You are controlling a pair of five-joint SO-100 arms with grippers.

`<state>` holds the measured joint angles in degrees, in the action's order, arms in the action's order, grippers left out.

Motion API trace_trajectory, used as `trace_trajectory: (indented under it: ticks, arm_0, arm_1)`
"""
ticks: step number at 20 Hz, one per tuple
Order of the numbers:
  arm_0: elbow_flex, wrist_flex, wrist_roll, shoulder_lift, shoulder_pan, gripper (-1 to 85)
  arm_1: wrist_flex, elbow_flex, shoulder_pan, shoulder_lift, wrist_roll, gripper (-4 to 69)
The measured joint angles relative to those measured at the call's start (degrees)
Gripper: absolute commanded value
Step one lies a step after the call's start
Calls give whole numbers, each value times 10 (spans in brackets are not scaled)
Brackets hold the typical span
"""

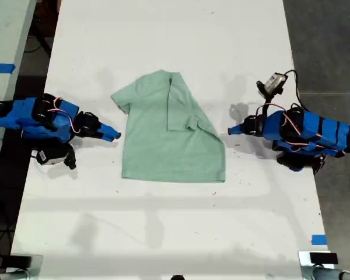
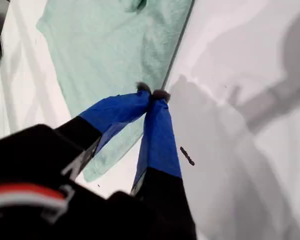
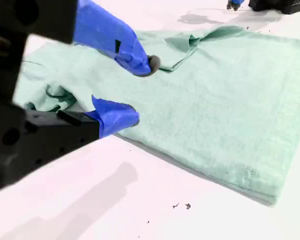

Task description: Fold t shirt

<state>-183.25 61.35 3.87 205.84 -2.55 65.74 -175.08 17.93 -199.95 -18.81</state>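
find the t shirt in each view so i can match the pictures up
Exterior view: the t shirt lies mid-table between the two arms.
First wrist view: t shirt beyond and beside my first gripper, whose jaws are shut.
Second wrist view: t shirt spreads under and past my second gripper, which is open.
Shared landmark: the white table.

pale mint-green plain t shirt [image 1: 172, 137], white table [image 1: 163, 35], my first gripper [image 2: 152, 93] blue with dark tips, my second gripper [image 3: 140, 90] blue on black body, blue tape bit [image 1: 318, 239] on table, red and white wires [image 1: 291, 125] on an arm
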Motion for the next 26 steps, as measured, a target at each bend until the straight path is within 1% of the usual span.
trace_trajectory:
  ticks: [9, 10, 11, 12, 13, 14, 15, 16, 17, 18, 19, 21, 22, 23, 24, 25, 26]
  arm_0:
    - [0, 0, -5, 0, 0, 130]
    - [0, 0, -32, 0, -4, 156]
    - [0, 0, -54, 0, -12, 215]
    - [7, -2, -40, 0, -16, 233]
    - [21, -19, -14, 0, 0, 263]
    - [26, -42, -12, 1, 21, 258]
    - [27, -49, -16, 4, 37, 260]
    - [27, -36, 0, 4, 43, 251]
    - [27, -12, 46, 4, 46, 252]
    - [27, -3, 103, 4, 46, 281]
    - [27, 1, 137, 4, 44, 329]
    - [27, 3, 136, 4, 44, 329]
    - [26, 4, 131, 4, 43, 261]
    - [23, 4, 108, 4, 39, 70]
    - [20, 4, 65, 4, 23, -1]
    - [20, 4, 25, 4, 15, -1]
    - [18, 8, 18, 4, 18, -1]
  arm_1:
    - [0, 0, 0, 0, 0, 12]
    - [0, 0, 0, 0, 0, 12]
    - [0, 0, 0, 0, 0, 12]
    - [0, 0, 0, 0, 0, 12]
    - [0, 0, 0, 0, 0, 12]
    - [0, 0, 0, 0, 0, 12]
    - [0, 0, 0, 0, 0, 12]
    - [0, 0, 0, 0, 0, 12]
    - [0, 0, 0, 0, 0, 12]
    - [0, 0, 0, 0, 0, 12]
    - [0, 0, 0, 0, 0, 12]
    - [0, 0, 0, 0, 0, 12]
    - [0, 0, 0, 0, 0, 12]
    - [0, 0, 0, 0, 0, 12]
    - [0, 0, 0, 0, 0, 12]
    - [0, 0, 0, 0, 0, 12]
    - [0, 0, 0, 0, 0, 12]
